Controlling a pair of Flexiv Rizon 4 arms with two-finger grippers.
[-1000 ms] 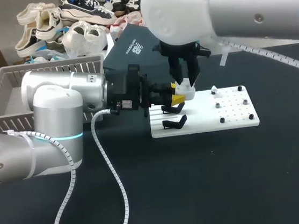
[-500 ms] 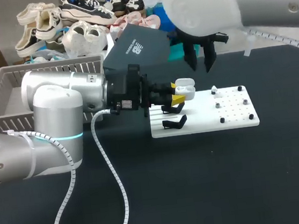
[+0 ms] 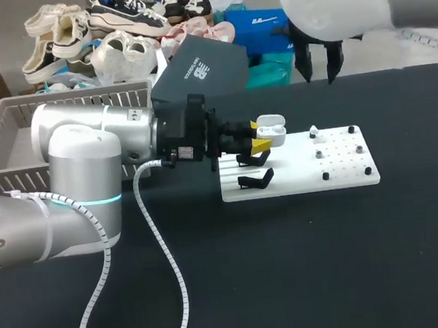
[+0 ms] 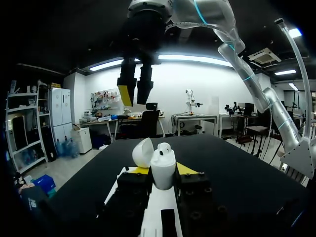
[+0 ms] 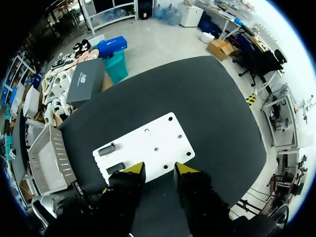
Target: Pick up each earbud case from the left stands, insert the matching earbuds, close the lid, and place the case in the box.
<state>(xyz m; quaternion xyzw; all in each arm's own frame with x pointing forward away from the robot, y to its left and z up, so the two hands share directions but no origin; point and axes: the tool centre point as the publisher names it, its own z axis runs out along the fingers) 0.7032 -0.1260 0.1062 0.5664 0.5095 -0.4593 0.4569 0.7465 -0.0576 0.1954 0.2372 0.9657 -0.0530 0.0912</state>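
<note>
Step now: I think the next job is to put a bud into the open case.
Do it well: The left arm should hold the case level, with the lid tipped back. The right gripper should come straight down on the loose bud, pinch it softly, and set it in the empty hole. It should not bump the lid.
Black table: one. Everything sits on it.
Big silver robot arms: two.
Left gripper: one. Its yellow tips pinch the case from both sides, just over the board.
Right gripper: one. It hangs high above the board. Its fingers are spread and hold nothing.
Grey plastic basket with holes: one, at the far left, well apart from the board. This is the box for the case.
Flat white board with little holes: one.
Small white earbud case: one, between the left fingers. Its round lid is open. One white bud seems to sit inside, but I cannot be sure.
Black hook-shaped stands: two, on the left part of the board. The near one is bare.
Tiny white loose bud: one, on the board, just right of the case.
Little black pegs: a few, too small to count for sure.
</note>
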